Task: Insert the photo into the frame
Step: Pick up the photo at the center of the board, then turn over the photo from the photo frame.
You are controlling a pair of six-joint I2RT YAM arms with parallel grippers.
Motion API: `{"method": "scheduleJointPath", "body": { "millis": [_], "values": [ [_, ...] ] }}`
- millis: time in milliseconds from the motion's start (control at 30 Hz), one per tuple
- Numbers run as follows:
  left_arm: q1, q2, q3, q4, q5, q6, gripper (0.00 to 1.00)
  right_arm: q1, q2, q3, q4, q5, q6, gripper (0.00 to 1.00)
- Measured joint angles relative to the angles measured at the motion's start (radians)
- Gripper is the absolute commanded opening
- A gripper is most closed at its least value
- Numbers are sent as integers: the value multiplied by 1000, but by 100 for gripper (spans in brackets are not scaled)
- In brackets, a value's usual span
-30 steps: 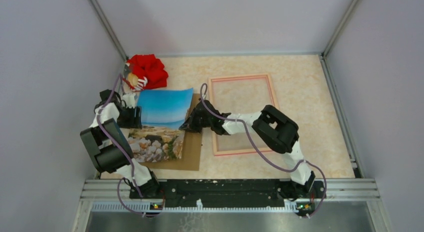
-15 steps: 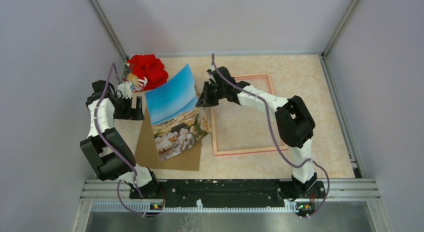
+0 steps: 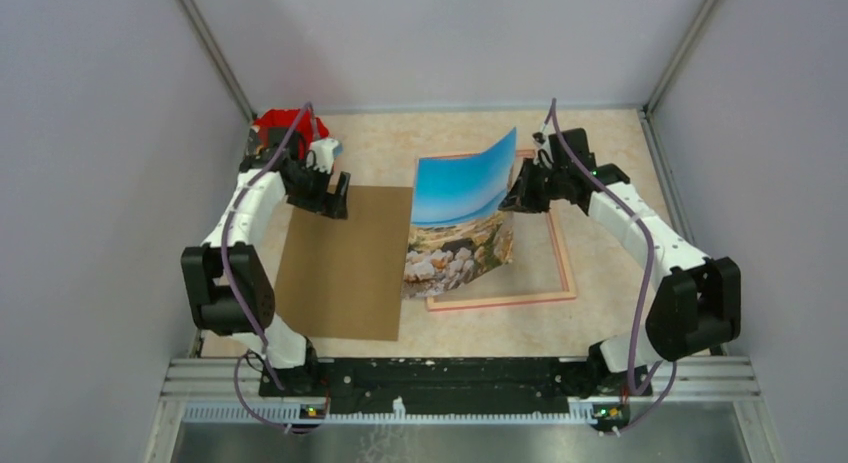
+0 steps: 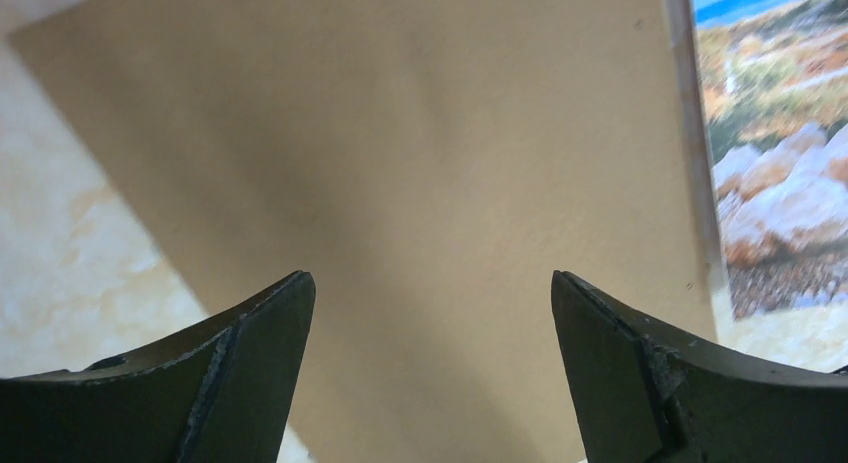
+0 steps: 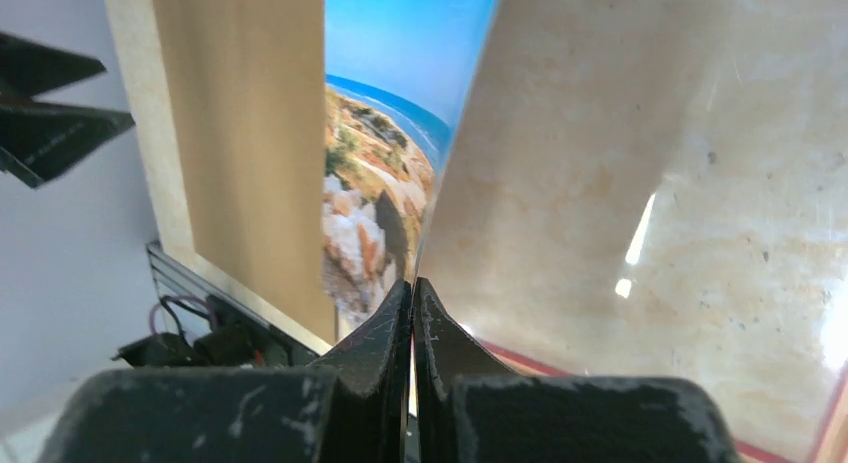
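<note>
Photo [image 3: 462,218] stands curled at the centre of the top view, its lower edge at the left rail of the pink frame [image 3: 568,273] and its upper right edge pinched by the right gripper [image 3: 522,193]. Only the right wrist view shows those jaws closed flat on the photo's thin edge. At lower left, just beside the frame, lies the brown backing board [image 3: 345,263]. The left gripper [image 3: 325,195] hangs over its far edge, fingers spread wide. A red object [image 3: 278,123] sits at upper left.

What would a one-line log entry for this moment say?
right gripper: shut on photo | photo: curled, over frame | left gripper: open, above board
</note>
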Motion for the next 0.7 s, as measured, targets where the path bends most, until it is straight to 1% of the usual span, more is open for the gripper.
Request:
{"method": "scheduleJointPath", "body": {
  "millis": [200, 267, 433, 600, 700],
  "values": [
    [-158, 114, 37, 21, -23, -57, 94, 7, -6, -1, -114, 76, -80, 0],
    [-192, 138, 37, 21, -25, -67, 94, 5, -6, 0, -148, 116, -105, 0],
    [-201, 145, 32, 37, -35, -79, 94, 3, -3, 47, -230, 193, -147, 0],
    [-199, 143, 3, 56, -56, -80, 94, 3, -4, 71, -227, 187, -157, 0],
    [-199, 141, -3, 56, -64, -80, 94, 3, -4, 111, -264, 209, -159, 0]
  ]
}}
